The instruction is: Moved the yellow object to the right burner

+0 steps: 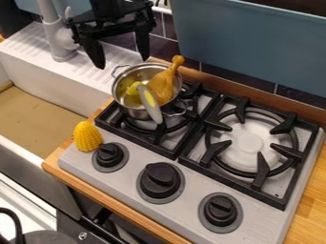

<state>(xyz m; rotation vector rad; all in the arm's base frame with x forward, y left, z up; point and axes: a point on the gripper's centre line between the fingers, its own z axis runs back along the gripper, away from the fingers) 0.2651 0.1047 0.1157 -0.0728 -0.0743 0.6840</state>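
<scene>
A toy stove with two burners and three black knobs sits on a wooden counter, beside a white sink (22, 45). The black gripper (121, 58) hangs from the top edge, above the metal pot and a little to its left, with its two fingers spread wide apart and nothing between them. A yellow corn cob (88, 137) stands roughly upright at the front left corner of the stove (70, 160), just beside the left knob (109, 155) and well apart from the right burner (248, 143). The metal pot (132, 112) rests on the left burner (157, 135). In it are a brown toy drumstick (163, 85), its narrow end sticking up past the rim, a small yellow piece (134, 88), and a long grey object with a yellow middle (150, 104), which leans out over the front rim. A grey faucet (57, 35) rises behind the sink, and a blue-grey panel (248, 45) runs behind the stove.
</scene>
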